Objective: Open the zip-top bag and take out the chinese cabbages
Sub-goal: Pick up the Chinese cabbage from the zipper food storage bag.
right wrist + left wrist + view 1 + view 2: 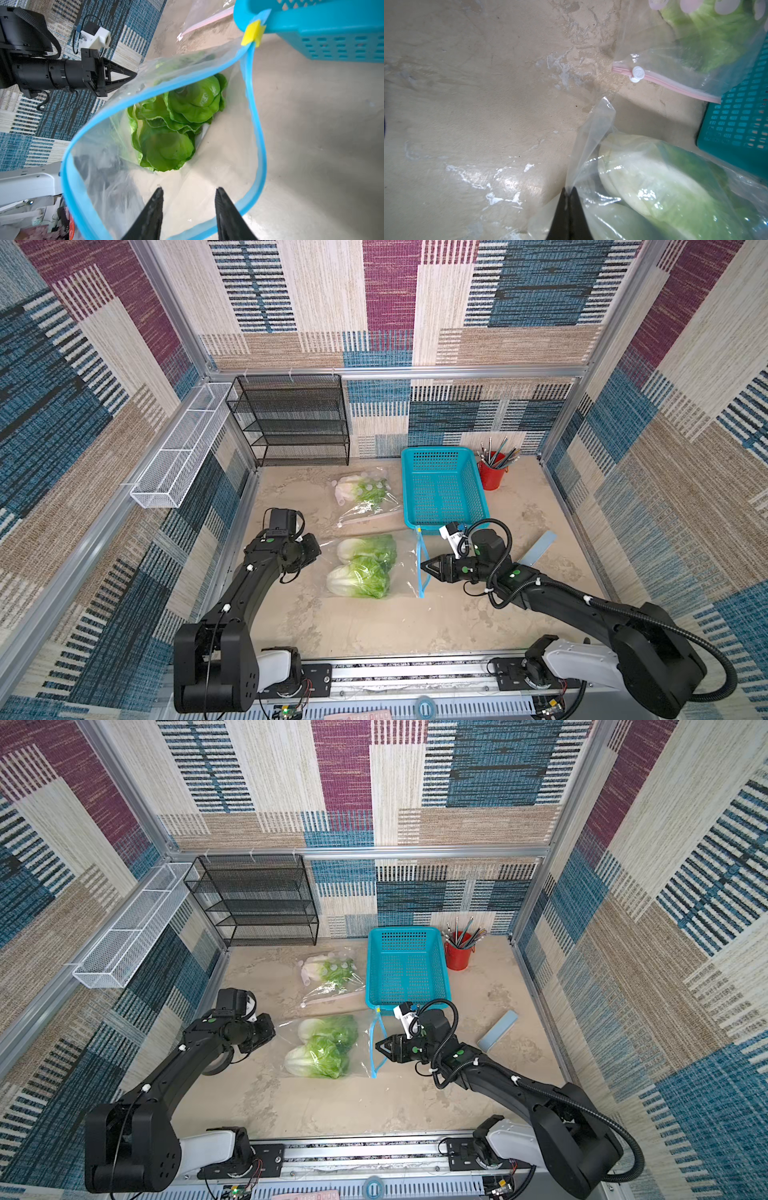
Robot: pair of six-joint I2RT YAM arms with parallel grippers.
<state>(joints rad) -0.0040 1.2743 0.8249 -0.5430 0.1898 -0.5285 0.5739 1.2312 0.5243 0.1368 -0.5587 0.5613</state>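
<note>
Lying lengthwise, chinese cabbages (361,583) aim green tips at the parted right gripper (190,188); left gripper (569,189) clamps zip-top bag (591,135).

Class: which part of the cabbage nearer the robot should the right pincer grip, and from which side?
Probably the leafy tip of the nearer cabbage, with the right pincer coming through the open blue rim of the bag. The tips face that opening; the white bases lie toward the closed end, which the left pincer pinches.

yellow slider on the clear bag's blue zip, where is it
In a top view the yellow slider sits at the far end of the clear bag's blue zip track, by the turquoise plastic basket's near left corner.
</note>
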